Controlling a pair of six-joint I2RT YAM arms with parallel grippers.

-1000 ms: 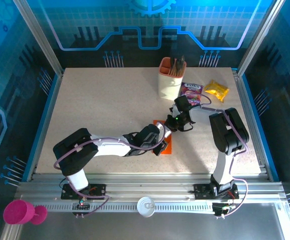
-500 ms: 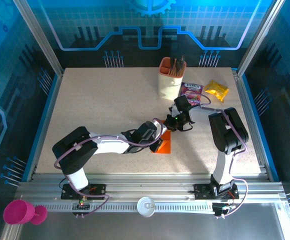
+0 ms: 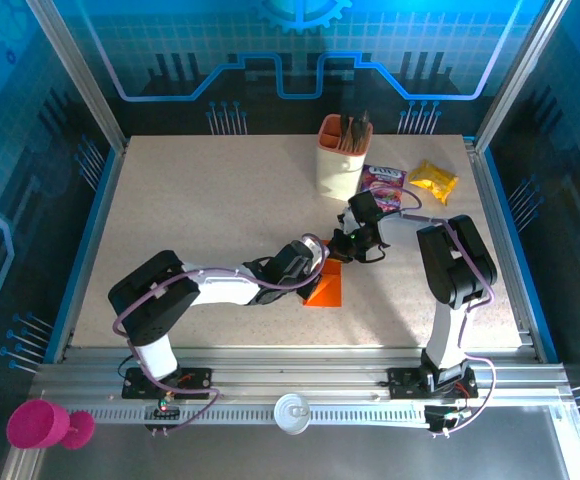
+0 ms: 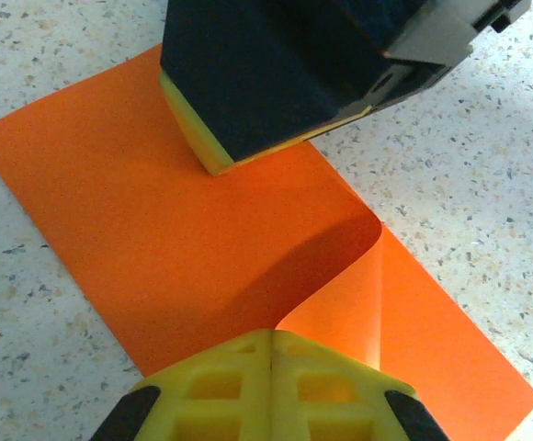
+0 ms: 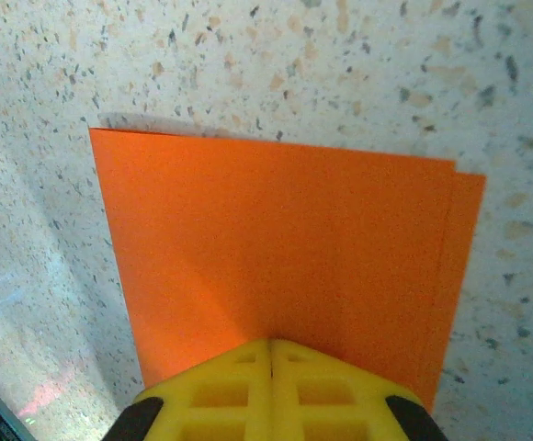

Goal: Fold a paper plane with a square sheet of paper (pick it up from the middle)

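The square sheet of paper (image 3: 327,291) is bright orange and lies folded in half on the speckled table, just right of centre. In the left wrist view the paper (image 4: 147,211) has its upper layer curling up off the lower one to my left gripper (image 4: 271,333), which is shut on that raised edge. My left gripper (image 3: 317,270) sits at the sheet's near-left side. My right gripper (image 3: 342,250) is shut, its tip pressed down on the flat paper (image 5: 276,239); its jaws (image 5: 271,343) hold nothing. One of its fingers (image 4: 266,73) rests on the far part of the sheet.
A peach holder cup (image 3: 340,165) with dark utensils stands behind the paper. A purple packet (image 3: 382,183) and a yellow snack packet (image 3: 433,180) lie to its right. The left half of the table is bare.
My left gripper has drawn back to the left, lowering the upper layer and uncovering more of the orange sheet. The right gripper has stayed pressed on the paper.
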